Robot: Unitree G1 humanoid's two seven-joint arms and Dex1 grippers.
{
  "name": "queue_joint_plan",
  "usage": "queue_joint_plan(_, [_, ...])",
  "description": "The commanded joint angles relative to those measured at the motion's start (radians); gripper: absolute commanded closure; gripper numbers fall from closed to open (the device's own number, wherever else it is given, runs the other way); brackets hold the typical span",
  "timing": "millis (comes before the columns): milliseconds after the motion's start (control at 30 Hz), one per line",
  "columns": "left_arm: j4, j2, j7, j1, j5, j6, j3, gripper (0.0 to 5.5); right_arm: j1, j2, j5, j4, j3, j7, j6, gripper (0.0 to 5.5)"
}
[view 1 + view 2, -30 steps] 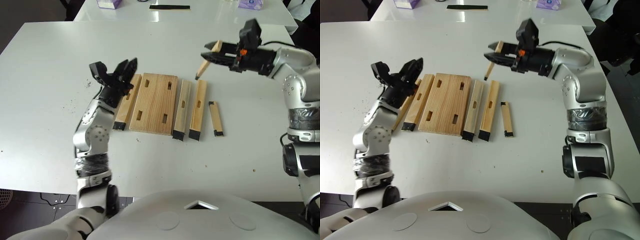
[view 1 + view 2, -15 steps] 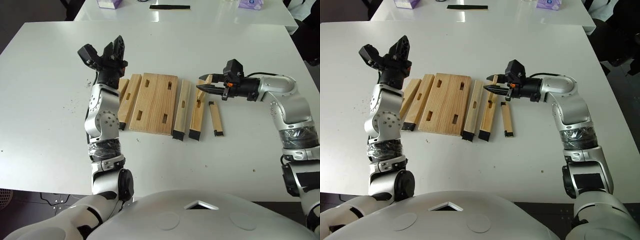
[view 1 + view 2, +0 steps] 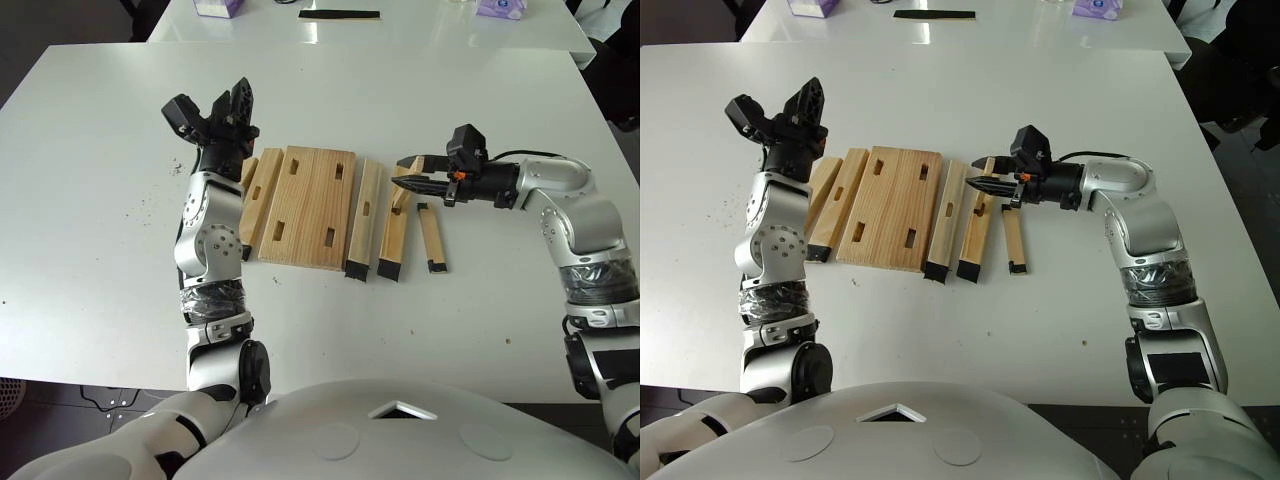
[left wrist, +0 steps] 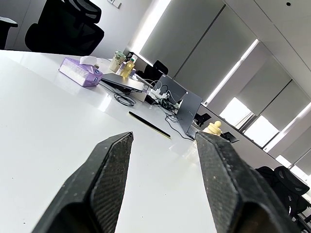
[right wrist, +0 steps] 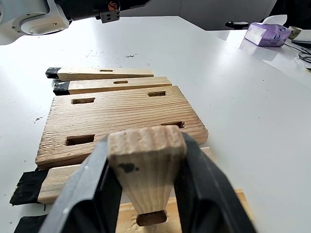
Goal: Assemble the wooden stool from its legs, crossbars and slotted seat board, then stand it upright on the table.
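Stool parts lie flat in a row on the white table [image 3: 90, 230]: the slotted seat board [image 3: 305, 205] in the middle, the left legs [image 3: 257, 195] on one side, the right legs [image 3: 385, 215] on the other, and a loose crossbar [image 3: 431, 238] just beside those. My right gripper [image 3: 400, 172] is clamped on the held crossbar [image 5: 146, 148], whose sawn end sits over a slot in one of the right legs; I cannot tell if it touches. I judge I should square it to the slot and press straight down, since bare, coarse-grained pine may bind if tilted. The leg ends are capped in black. My left gripper [image 3: 212, 108] hovers above the left legs, fingers spread, holding nothing.
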Motion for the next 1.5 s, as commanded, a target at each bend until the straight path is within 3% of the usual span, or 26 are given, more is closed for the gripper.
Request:
queue_joint_plan(33, [0.01,0.003,-0.001,0.011,0.014,-0.005,0.001,3.12,0.002,-0.011,-0.007,0.003,-0.014,-0.005,-0.007,4.19])
queue_joint_plan(867, [-0.001,-0.001,-0.007,0.023,0.022,-0.008,-0.009,3.12,0.007,-0.016,-0.067,0.015,0.043,-0.024,0.025,4.19])
queue_joint_plan(1200, [-0.002,-0.013,-0.016,0.031,0.032,-0.016,-0.026,3.12,-0.029,-0.012,-0.143,0.193,0.114,-0.039,0.008,4.19])
queue_joint_plan(1500, [0.003,-0.006,-0.025,0.034,0.036,-0.015,-0.027,3.12,-0.01,-0.006,-0.139,0.212,0.116,-0.05,-0.006,4.19])
